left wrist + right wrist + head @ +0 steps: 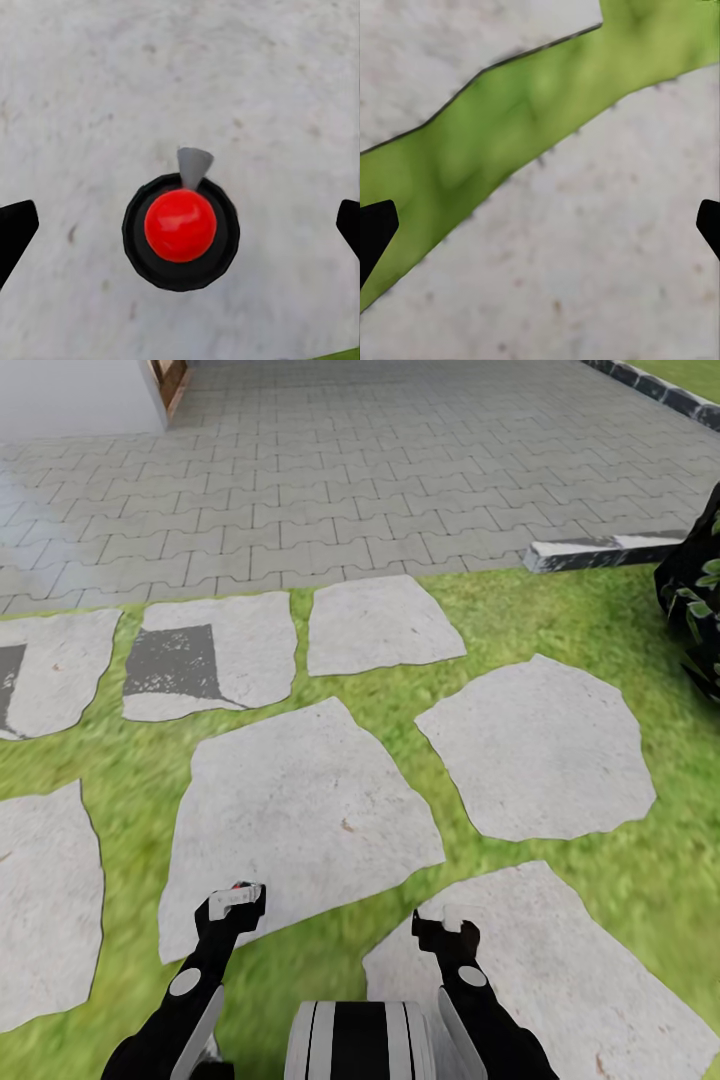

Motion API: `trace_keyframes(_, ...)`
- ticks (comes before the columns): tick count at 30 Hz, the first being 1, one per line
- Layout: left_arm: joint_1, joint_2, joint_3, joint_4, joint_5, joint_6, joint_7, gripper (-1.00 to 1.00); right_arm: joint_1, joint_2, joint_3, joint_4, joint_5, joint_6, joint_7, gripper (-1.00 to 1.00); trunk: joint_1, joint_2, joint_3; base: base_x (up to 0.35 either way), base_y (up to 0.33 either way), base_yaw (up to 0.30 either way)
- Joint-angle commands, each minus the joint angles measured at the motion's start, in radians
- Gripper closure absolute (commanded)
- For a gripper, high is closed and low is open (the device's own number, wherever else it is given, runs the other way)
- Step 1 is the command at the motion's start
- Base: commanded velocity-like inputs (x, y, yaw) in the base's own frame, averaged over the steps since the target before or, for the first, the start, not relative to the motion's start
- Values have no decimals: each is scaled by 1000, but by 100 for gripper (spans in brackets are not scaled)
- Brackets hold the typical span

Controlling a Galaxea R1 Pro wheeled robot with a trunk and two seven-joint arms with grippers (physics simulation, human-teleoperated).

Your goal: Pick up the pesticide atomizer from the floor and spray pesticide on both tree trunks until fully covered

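Bright flat daylight, no cast shadows; soft render blur, grass (560, 620) smeared.

Pale irregular stepping stones (300, 820) lie set into the green grass (520, 620), with narrow strips of lawn between them. One stone (215, 660) farther off carries a dark grey rectangular patch. Beyond the stones spreads a grey paved area of interlocking blocks (380, 470). A grey-white kerb (600, 550) edges the paving at the right, just beside a dark leafy plant (695, 595). A white wall (75, 395) stands at the far left corner.
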Motion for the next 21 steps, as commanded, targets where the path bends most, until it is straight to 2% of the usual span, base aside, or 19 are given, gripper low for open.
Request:
trace_keyframes(1,0,2,-6,0,11,-4,8,-100,0,-1,4,-1,-10,3,-8,-100,0,0,-2,58,0,0)
trace_keyframes(21,0,2,-6,0,12,-4,8,-100,0,-1,5,-2,-10,3,-8,-100,0,0,-22,8,0,0)
